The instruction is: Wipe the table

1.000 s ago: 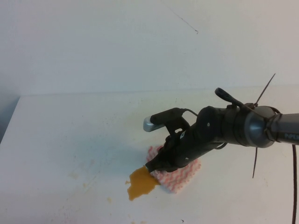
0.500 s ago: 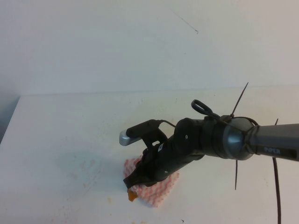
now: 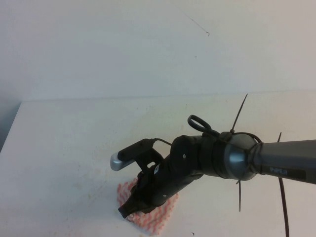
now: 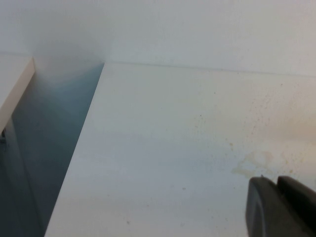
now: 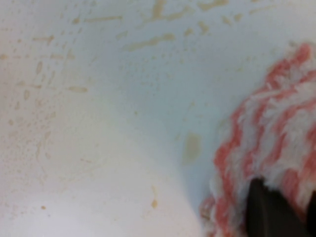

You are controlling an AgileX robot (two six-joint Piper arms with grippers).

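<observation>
Cloth (image 3: 160,219): red-white stripes, fluffy, bunched; we see it lying diagonally on counter (image 3: 59,148).
Right pincer (image 3: 128,211): pinching cloth.
Left pincer (image 4: 284,207): above counter; state we cannot tell.

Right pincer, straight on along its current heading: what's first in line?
The cloth it grips: right pincer points down at the table, near its front edge, buried in the fabric, tabletop probably directly beneath. Left pincer hangs above the table, left part.
</observation>
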